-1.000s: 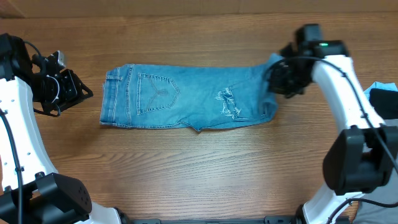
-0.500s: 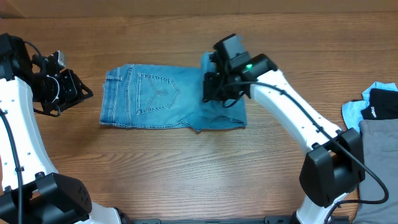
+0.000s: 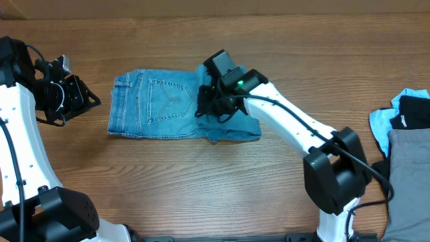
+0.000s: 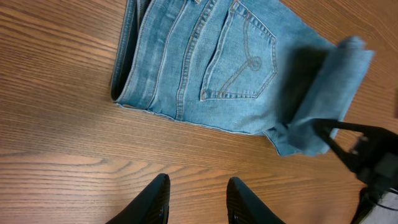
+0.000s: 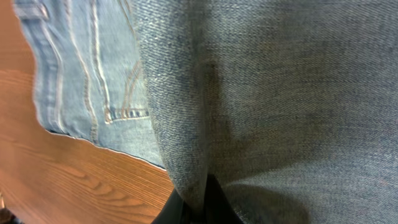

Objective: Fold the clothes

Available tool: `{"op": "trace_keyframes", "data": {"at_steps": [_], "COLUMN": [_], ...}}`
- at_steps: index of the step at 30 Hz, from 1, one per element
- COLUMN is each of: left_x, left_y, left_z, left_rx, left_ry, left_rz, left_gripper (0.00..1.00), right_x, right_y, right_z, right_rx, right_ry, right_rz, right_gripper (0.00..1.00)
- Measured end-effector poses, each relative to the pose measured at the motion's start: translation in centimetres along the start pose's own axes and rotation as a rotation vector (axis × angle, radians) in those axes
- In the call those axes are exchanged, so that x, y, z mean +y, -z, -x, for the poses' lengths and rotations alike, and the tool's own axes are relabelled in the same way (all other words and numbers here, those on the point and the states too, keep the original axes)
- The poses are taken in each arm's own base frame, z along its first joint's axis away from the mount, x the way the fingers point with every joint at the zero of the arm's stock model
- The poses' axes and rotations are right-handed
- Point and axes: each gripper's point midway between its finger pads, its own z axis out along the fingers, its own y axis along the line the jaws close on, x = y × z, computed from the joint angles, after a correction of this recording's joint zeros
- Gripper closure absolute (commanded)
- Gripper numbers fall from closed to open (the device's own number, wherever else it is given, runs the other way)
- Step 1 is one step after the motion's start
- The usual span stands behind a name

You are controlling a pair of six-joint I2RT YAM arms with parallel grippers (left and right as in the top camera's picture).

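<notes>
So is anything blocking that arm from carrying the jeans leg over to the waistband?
Nothing visible. The right fingers grip the leg end above the jeans. Only flat denim lies ahead, and the left fingers hover clear of the waistband.

The jeans [image 3: 161, 107] are light-blue denim, and pale stitching draws a V pattern on the back pocket [image 4: 239, 56], just beside the jaws of the black right gripper [image 3: 205, 109]. Its arm [image 3: 289, 122] is white, with a small green light [image 3: 238, 84]. Below the black left gripper [image 4: 196, 199], the table [image 3: 201, 195] is brown wood with darker grain lines. Well apart from both jaws are a grey garment [image 3: 410, 175], a black garment [image 3: 415, 111] and a pale-blue garment [image 3: 379, 124].
</notes>
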Motion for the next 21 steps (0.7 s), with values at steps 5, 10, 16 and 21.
{"op": "trace_keyframes", "data": {"at_steps": [5, 10, 16, 21], "left_x": [0.0, 0.0, 0.0, -1.2], "left_y": [0.0, 0.0, 0.0, -0.2], "left_z": [0.0, 0.0, -0.1, 0.0], "left_rx": [0.000, 0.000, 0.002, 0.003], "left_ry": [0.000, 0.000, 0.001, -0.038], "left_rz": [0.000, 0.000, -0.002, -0.039], "left_gripper": [0.66, 0.65, 0.69, 0.83], "right_x": [1.9, 3.7, 0.9, -3.6], "right_y": [-0.9, -1.1, 0.0, 5.0], "right_z": [0.0, -0.8, -1.6, 1.5], "right_rx": [-0.017, -0.010, 0.056, -0.021], "right_ry": [0.029, 0.090, 0.132, 0.078], "right_rz": [0.050, 0.095, 0.026, -0.050], "right_gripper": [0.55, 0.60, 0.83, 0.96]}}
